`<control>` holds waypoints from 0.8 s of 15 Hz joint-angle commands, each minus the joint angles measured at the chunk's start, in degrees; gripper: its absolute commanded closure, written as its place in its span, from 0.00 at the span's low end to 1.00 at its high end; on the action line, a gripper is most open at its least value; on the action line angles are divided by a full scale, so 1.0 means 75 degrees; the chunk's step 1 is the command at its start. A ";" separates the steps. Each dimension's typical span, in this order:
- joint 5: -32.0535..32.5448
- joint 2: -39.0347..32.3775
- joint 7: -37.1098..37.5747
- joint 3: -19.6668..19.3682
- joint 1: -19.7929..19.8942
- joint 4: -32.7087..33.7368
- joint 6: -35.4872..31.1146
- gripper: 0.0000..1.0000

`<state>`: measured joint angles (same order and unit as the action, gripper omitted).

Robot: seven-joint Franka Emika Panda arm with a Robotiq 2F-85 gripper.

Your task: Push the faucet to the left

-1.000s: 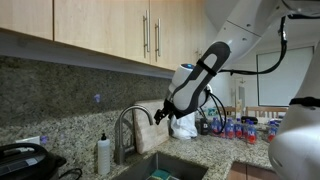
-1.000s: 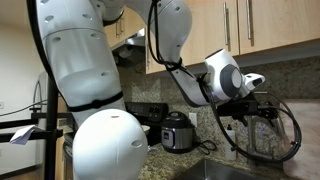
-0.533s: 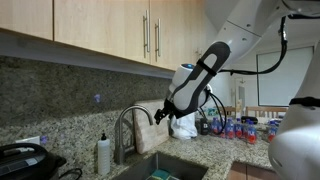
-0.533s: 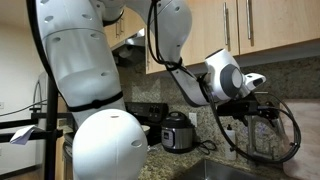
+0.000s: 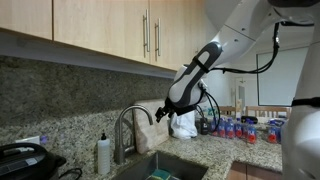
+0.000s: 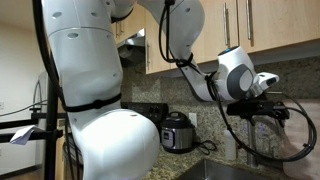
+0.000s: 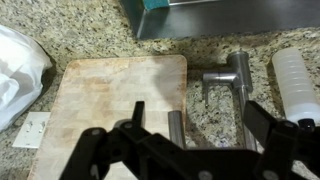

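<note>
The faucet (image 5: 128, 126) is a steel gooseneck tap behind the sink, its arch curving down toward the basin. In the wrist view its base (image 7: 232, 74) and two grey tube sections run down between my fingers. My gripper (image 5: 160, 113) is open at the spout side of the arch, level with its top. In the wrist view the gripper (image 7: 198, 115) is open with dark fingers (image 7: 137, 112) on either side of the tubes. I cannot tell whether a finger touches the tube. The gripper also shows in an exterior view (image 6: 268, 104), where the faucet is not clear.
A white soap bottle (image 5: 104, 155) stands beside the faucet, also in the wrist view (image 7: 295, 80). A wooden cutting board (image 7: 110, 95), a white plastic bag (image 5: 183, 126), several small bottles (image 5: 238, 129), the sink (image 5: 165, 166) and a cooker (image 6: 178, 131) stand on the granite counter.
The arm's upper links have shifted and the wrist has moved a little. The gripper stays at the faucet's arch. The faucet has not visibly turned.
</note>
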<state>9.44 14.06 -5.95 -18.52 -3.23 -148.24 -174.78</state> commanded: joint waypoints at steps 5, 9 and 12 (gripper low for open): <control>-0.1770 0.0286 -0.3501 -0.2743 -0.2780 0.0720 0.0942 0.00; -0.2657 0.0559 -0.5530 -0.4637 -0.4610 0.1036 0.1413 0.00; -0.3016 0.0894 -0.6868 -0.6043 -0.5862 0.1287 0.1592 0.00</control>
<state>-9.66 17.39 -47.16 -55.68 -39.73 -140.24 -165.38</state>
